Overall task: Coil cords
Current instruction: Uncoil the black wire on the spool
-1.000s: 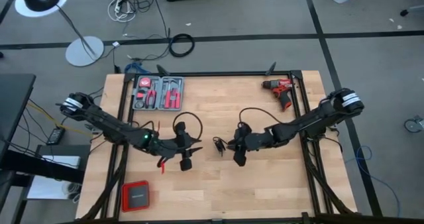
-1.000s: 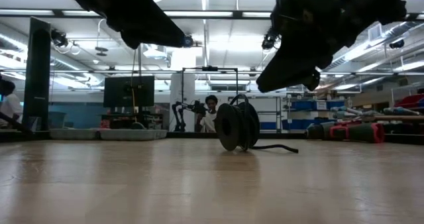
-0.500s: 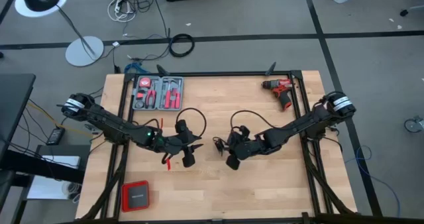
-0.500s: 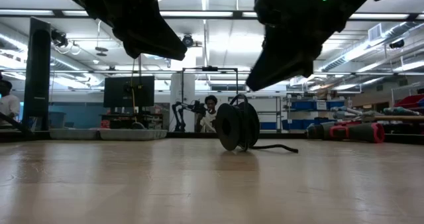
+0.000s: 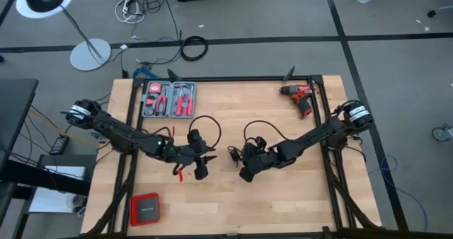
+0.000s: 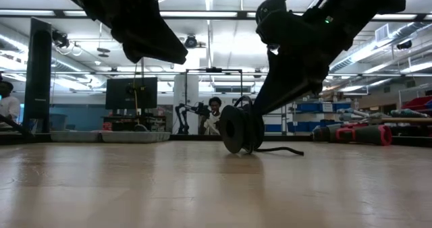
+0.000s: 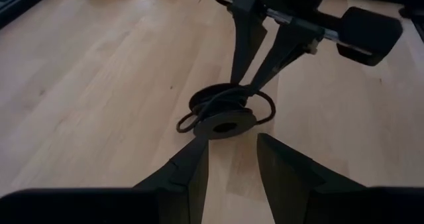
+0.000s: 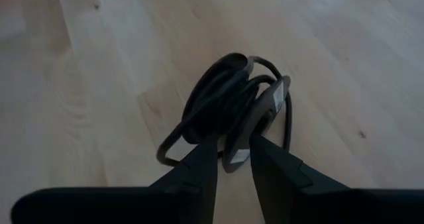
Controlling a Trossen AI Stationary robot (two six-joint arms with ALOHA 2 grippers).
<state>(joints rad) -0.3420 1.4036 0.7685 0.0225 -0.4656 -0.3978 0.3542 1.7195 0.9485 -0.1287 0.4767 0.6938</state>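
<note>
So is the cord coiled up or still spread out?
Coiled. The cord sits on the table as a compact bundle, one loose loop sticking out, between the right gripper's fingers.

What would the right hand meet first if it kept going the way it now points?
Most likely the coiled thin black cord on the wooden table. The right hand, fingers open, points straight at the bundle. Depth is unclear, so the gap left cannot be judged.
</note>
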